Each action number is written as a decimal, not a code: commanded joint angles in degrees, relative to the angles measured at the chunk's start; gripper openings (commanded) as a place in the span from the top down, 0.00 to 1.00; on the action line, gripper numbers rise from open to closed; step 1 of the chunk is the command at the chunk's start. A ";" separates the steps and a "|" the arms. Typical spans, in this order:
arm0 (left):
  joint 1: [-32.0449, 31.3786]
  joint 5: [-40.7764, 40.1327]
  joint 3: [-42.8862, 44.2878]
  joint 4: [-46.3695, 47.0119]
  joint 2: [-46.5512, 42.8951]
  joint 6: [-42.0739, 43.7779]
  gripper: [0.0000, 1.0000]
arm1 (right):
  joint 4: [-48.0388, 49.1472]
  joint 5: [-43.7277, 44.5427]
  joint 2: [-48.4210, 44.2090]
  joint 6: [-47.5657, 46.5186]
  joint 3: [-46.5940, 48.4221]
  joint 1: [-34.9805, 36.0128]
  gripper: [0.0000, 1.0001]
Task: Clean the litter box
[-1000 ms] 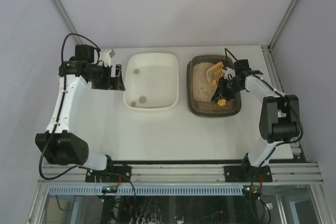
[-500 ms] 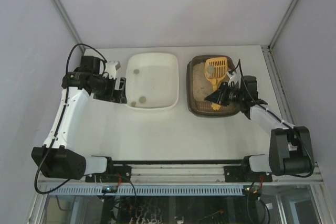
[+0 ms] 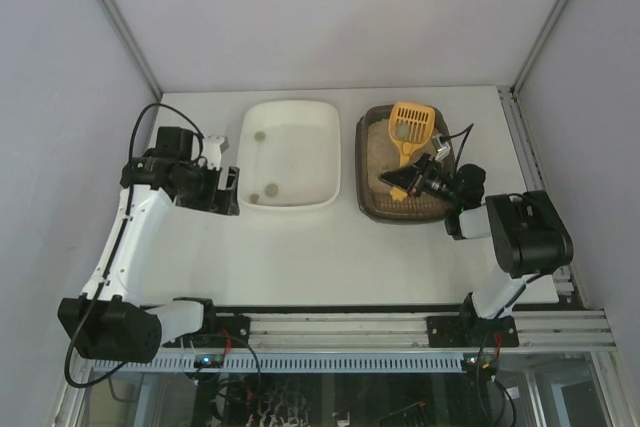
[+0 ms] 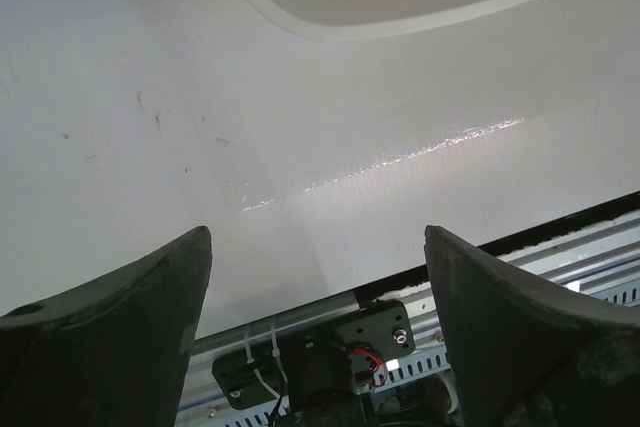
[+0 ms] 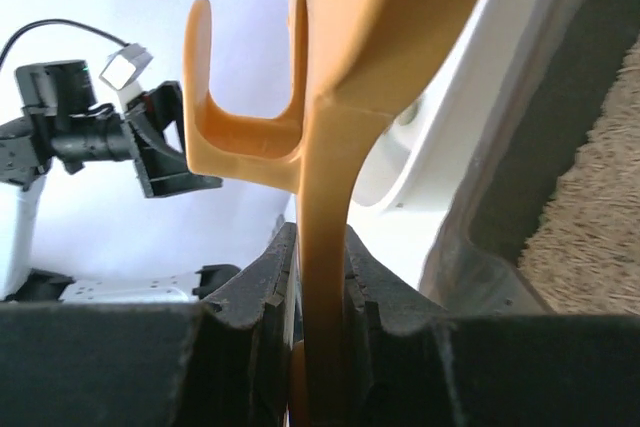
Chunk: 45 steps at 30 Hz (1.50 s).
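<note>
Yellow slotted scoop (image 3: 410,129) is pinched by its handle in the R tool (image 3: 418,179), long axis running near-to-far, head over the far end of the litter box (image 3: 362,177). The box sits on the desk (image 3: 300,247), R arm nearest. White tub (image 3: 246,162) lies just left of it. L tool (image 3: 226,190) is spread, empty, at the tub's left rim.

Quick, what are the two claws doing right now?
Left gripper: open, empty.
Right gripper: shut on the scoop.
</note>
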 commanded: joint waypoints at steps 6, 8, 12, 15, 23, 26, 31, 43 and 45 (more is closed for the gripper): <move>-0.59 -0.16 -1.01 2.46 1.69 0.09 0.09 | 17.50 -1.59 1.06 8.87 2.36 3.72 1.00; -0.75 -0.17 -1.01 2.63 2.24 0.13 0.09 | 17.25 -0.79 0.89 10.05 2.55 2.84 1.00; -1.04 -0.22 -0.83 2.58 3.20 0.25 0.09 | 16.29 -4.17 1.36 14.57 4.82 2.44 1.00; -1.22 -0.06 -1.01 2.53 3.26 0.26 0.09 | 2.34 -1.99 0.93 13.22 5.22 -0.93 1.00; -2.18 -0.15 -1.09 2.59 3.45 0.30 0.09 | -21.48 -1.41 -6.04 2.46 7.21 -0.70 1.00; -2.41 -0.02 -1.10 2.55 3.37 0.25 0.09 | -31.69 0.68 -8.83 -2.63 7.67 -3.22 1.00; -2.82 -0.19 -1.19 2.59 3.45 0.32 0.09 | -41.95 -3.69 -11.40 -8.41 11.45 -0.86 1.00; -4.02 0.19 -1.89 2.63 2.55 0.61 0.09 | -44.99 -2.22 -16.01 -5.74 10.94 -3.82 1.00; -4.14 0.22 -1.93 2.54 2.52 0.62 0.09 | -42.13 -5.06 -14.58 -3.18 10.91 -2.00 1.00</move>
